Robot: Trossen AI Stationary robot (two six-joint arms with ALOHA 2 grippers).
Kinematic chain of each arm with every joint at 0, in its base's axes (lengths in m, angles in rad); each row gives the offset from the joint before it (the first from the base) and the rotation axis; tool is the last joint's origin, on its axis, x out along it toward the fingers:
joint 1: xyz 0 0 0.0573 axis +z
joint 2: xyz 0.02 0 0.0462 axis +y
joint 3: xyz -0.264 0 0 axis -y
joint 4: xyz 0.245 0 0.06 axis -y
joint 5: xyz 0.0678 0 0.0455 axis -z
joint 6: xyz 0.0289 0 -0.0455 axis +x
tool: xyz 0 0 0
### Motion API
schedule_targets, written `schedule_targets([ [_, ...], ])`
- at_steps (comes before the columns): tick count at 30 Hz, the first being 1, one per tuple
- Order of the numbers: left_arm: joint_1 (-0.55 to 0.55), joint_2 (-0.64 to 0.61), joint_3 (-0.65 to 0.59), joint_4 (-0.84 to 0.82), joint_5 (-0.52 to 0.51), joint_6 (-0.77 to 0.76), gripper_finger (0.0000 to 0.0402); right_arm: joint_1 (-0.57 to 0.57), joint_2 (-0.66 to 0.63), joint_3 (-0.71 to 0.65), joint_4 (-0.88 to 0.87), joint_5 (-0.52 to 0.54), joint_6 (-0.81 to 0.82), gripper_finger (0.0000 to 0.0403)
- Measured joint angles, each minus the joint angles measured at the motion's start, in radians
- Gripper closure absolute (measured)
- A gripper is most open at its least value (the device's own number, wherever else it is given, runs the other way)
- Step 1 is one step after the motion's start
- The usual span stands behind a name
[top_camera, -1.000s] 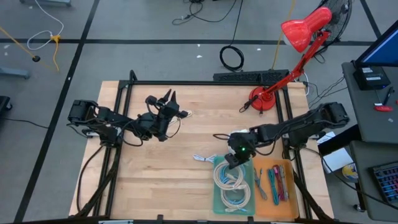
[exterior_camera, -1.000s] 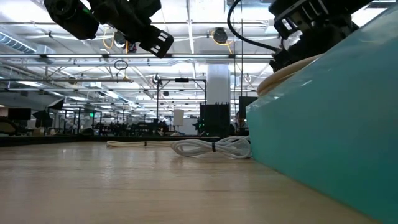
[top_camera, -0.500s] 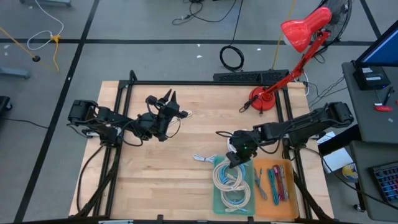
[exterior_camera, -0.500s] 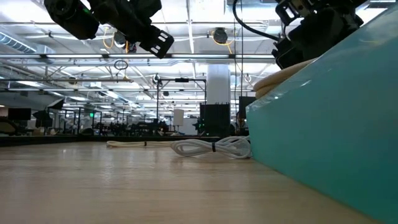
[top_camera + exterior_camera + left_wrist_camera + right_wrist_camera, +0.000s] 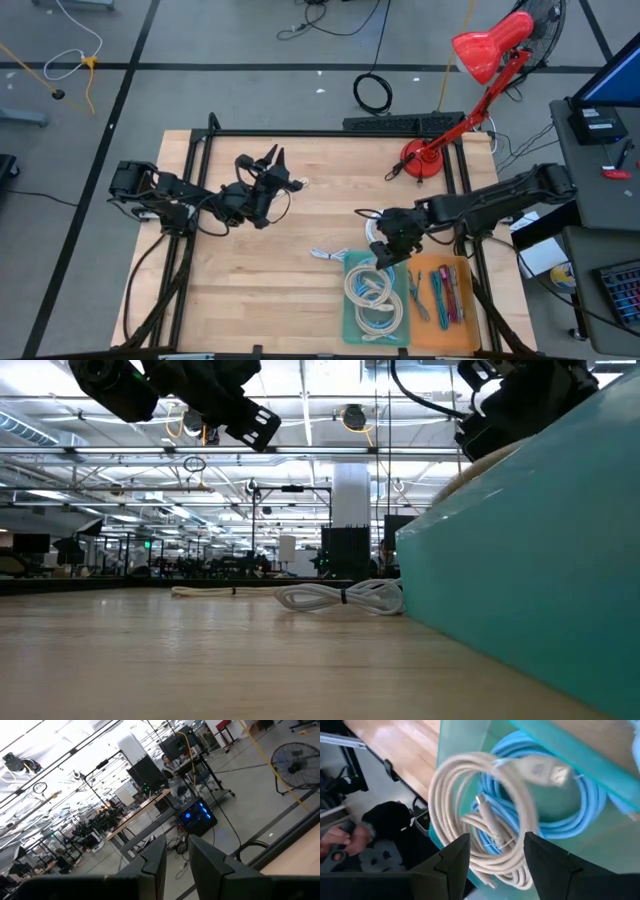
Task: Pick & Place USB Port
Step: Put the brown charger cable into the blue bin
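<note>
the coiled cream-white usb cable (image 5: 470, 815) is seen lying on top of a coiled light-blue cable (image 5: 580, 815) inside the shallow teal plastic tray (image 5: 352, 322), near the table's front edge. the right gripper (image 5: 385, 255) is held just above the tray's far end, its two dark fingers (image 5: 451, 857) spread apart with nothing between them. the step in hand is judged to be the reach for a cable in the tray; next, a descent over one strand and a closing of the fingers would be called for. a further bundled white cable (image 5: 327, 254) is left on the wood just beside the tray. the left gripper (image 5: 272, 162) is parked well apart, raised and pointed into the room, its fingers (image 5: 152, 865) only narrowly parted and empty. the light wooden tabletop (image 5: 250, 270) also carries an orange tray of small tools (image 5: 440, 290) and a red desk lamp (image 5: 480, 50). beyond, a large workshop with benches is seen.
</note>
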Motion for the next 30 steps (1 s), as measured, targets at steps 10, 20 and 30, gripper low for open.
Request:
schedule_targets([
  [10, -0.001, 0.0, 0.0, 0.001, 0.008, 0.0, 0.0316, 0.005, -0.08, 0.0, -0.019, 0.111, -0.023, 0.0225],
  [20, -0.008, 0.0, 0.0, 0.001, 0.008, 0.002, 0.0316, 0.151, -0.082, 0.0, -0.021, 0.214, 0.047, 0.0225],
  [30, -0.044, 0.0, 0.0, 0.001, 0.01, 0.002, 0.0316, 0.262, 0.012, 0.0, 0.015, 0.184, 0.088, 0.0228],
])
